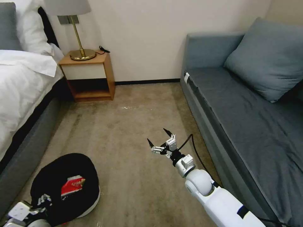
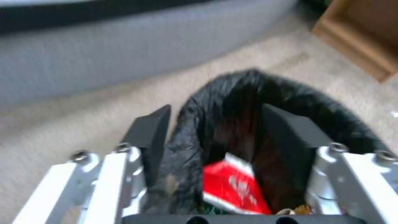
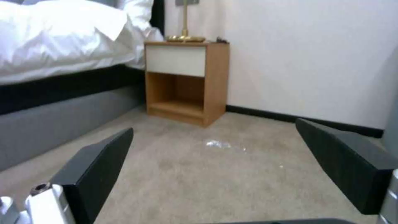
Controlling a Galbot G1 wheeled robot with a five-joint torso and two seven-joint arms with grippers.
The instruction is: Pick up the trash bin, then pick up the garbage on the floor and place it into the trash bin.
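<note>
on my left gripper (image 2: 211, 140) the two black fingers (image 2: 151, 137) are apart above the bin (image 1: 53, 183) with its crinkly black liner, not gripping it. the bin is standing on the carpet, low beside the grey bed base (image 1: 25, 151), off the nightstand's (image 1: 90, 75) near side and well apart from it. inside the bin i can see a red-white wrapper (image 1: 72, 185) lying on the liner, and in the left wrist view there's a bit of something gold-brown right beside it at the bottom, too little showing to say what.

right gripper (image 1: 159, 140) has its fingers (image 3: 97, 174) spread wide with nothing between them. it's held out over bare carpet (image 1: 132, 126), closer to the sofa (image 1: 246, 104) than the nightstand, pointing roughly toward the nightstand and wall. there's a small shiny patch (image 3: 217, 143) on the carpet between the gripper and the nightstand, can't tell what it is.
</note>
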